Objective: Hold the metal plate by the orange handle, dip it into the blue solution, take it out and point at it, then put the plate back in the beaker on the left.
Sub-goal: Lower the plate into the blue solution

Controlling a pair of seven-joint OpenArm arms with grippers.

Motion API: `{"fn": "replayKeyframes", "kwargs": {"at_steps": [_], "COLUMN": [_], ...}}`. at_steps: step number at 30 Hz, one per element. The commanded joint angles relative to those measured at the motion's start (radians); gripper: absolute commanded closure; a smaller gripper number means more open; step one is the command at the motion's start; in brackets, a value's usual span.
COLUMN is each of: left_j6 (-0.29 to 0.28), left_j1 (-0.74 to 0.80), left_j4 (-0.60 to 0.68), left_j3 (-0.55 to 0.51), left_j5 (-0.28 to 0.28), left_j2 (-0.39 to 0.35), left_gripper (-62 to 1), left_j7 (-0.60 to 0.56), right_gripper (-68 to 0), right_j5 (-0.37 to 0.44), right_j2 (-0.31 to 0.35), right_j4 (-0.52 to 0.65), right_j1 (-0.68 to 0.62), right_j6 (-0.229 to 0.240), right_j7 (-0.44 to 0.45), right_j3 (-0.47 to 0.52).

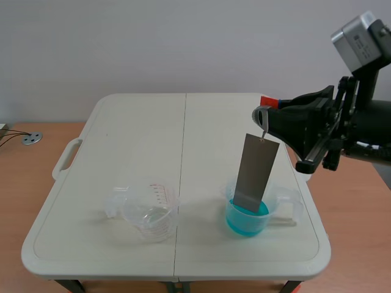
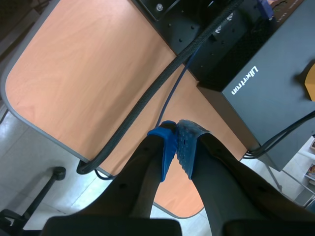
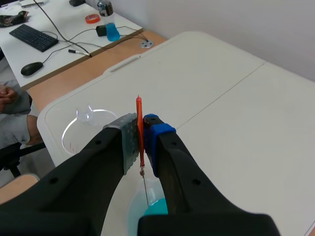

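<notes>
A grey metal plate [image 1: 256, 174] hangs tilted from a small ring, its lower edge dipped in the blue solution [image 1: 247, 218] of the right-hand clear beaker [image 1: 287, 204]. My right gripper [image 1: 264, 116] is shut on the plate's orange handle [image 1: 267, 101]. In the right wrist view the handle [image 3: 139, 105] is pinched between the pads of the right gripper [image 3: 141, 135], the plate [image 3: 145, 192] shows edge-on below, and the blue solution [image 3: 155, 210] lies under it. An empty clear beaker [image 1: 149, 210] stands at the left. My left gripper [image 2: 177, 147] is shut on nothing, away from the table.
The white folding table [image 1: 153, 122] has a seam down its middle. Beyond the left gripper lie an orange desk [image 2: 88, 69], a thick black cable [image 2: 147, 98] and a black box [image 2: 266, 88]. A person's hand [image 3: 7, 96] rests beside the table.
</notes>
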Motion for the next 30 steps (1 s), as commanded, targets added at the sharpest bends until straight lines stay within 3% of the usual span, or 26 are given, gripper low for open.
{"fn": "replayKeyframes", "kwargs": {"at_steps": [1, 7, 18, 30], "left_j6": [-0.002, -0.002, -0.002, -0.003], "left_j1": [0.011, 0.011, 0.011, 0.008], "left_j4": [0.015, 0.015, 0.015, 0.015], "left_j3": [0.002, 0.002, 0.002, 0.002], "left_j5": [-0.003, -0.003, -0.003, -0.003], "left_j2": [0.008, 0.008, 0.008, 0.008], "left_gripper": [-1.9, -1.9, -1.9, -1.9], "left_j7": [-0.006, -0.006, -0.006, -0.003], "right_gripper": [-1.3, -1.3, -1.3, -1.3], "right_j5": [0.011, 0.002, -0.089, -0.121], "right_j2": [0.007, -0.023, -0.081, -0.086], "right_j4": [-0.008, -0.051, -0.112, -0.159], "right_j1": [0.014, 0.014, 0.014, 0.017], "right_j6": [0.012, 0.012, 0.012, 0.012], "right_j7": [0.022, 0.021, 0.021, 0.021], "right_j3": [-0.013, -0.03, -0.03, -0.031]}}
